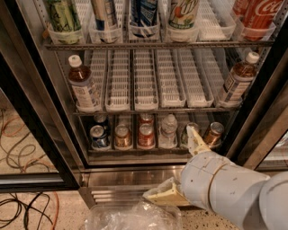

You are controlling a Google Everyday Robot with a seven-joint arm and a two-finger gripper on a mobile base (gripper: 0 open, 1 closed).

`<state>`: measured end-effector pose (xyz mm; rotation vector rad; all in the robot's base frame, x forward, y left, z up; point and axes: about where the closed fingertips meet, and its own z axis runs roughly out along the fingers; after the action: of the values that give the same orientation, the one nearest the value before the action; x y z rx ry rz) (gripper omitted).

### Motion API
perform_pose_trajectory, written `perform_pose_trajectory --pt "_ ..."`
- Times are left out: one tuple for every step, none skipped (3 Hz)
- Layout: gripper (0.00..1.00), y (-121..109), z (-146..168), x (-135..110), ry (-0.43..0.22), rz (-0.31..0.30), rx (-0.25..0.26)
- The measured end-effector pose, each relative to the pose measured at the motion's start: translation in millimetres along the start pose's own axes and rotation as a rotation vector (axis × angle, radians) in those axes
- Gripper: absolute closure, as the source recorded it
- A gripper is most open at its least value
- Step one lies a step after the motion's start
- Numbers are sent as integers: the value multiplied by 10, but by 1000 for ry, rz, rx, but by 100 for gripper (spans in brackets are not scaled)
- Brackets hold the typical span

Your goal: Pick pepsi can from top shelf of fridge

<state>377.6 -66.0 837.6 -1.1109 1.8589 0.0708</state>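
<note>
Reading from the left, loose cables (18,209) lie on the floor beside the fridge (121,179); up on the top shelf (157,45) a row of cans stands upright in white trays; first comes a green can (63,15), then a slim silver-and-blue can (105,15), then the pepsi can (144,13), dark blue with white markings, in the third lane; its lid is cut off by the upper edge of the view; to its right stand a white-and-green can (183,13) and, at the far end, a red can (261,15). One shelf down, a brown bottle (83,85) sits at each end with bare trays between them; the lowest shelf holds more cans.

At the lower right the gripper (168,161) hangs in front of the fridge base, level with the lowest shelf; its two cream fingers (195,141) are spread well apart and hold nothing; a crumpled plastic bag (130,218) lies on the floor just below it.

So the pepsi can lies up and somewhat to the left of the gripper, two shelves higher and well apart from it; its long axis is vertical, so I judge the coming move calls for a long rise and a small shift left, with the fingers brought level to close on the can's sides; the neighbours stand close on either side and could be knocked.
</note>
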Motion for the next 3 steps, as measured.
perform_pose_trajectory --pt "0 0 0 0 0 0 0" --pt "0 -68 118 -34 -45 55 37" --pt "0 -278 275 -141 -120 112 126"
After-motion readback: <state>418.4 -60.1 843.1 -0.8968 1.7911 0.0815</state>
